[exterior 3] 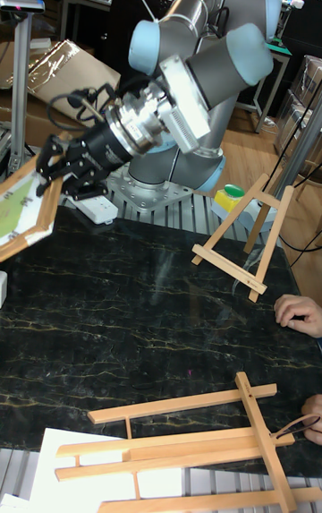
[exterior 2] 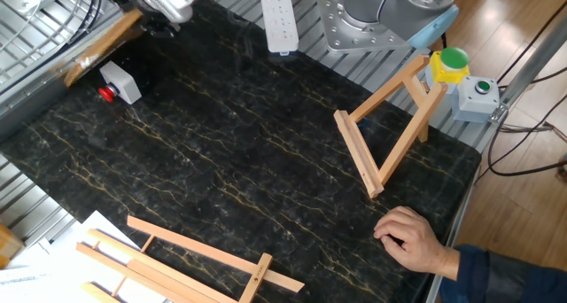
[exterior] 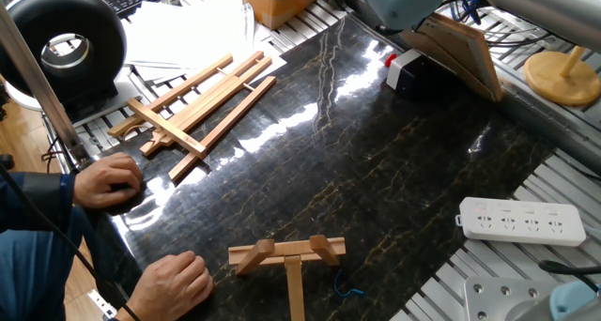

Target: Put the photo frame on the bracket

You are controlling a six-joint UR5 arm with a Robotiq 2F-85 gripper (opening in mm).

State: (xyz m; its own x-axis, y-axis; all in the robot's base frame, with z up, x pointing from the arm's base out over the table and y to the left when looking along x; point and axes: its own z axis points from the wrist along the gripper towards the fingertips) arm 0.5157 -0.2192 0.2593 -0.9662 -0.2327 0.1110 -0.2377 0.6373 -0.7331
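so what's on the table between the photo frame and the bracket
Nothing: only bare dark marble tabletop lies between the photo frame at the end effector and the bracket, clearest in the other fixed view. The small white box sits just off that line.

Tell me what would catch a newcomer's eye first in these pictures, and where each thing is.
The big grey robot arm with pale blue joint caps dominates the tall fixed view, its black two-finger gripper closed on the edge of a light-wood photo frame at the table's left end. Across the dark marbled tabletop, a small light-wood A-shaped bracket stands near a person's hand, and a bigger slatted wooden easel lies flat.
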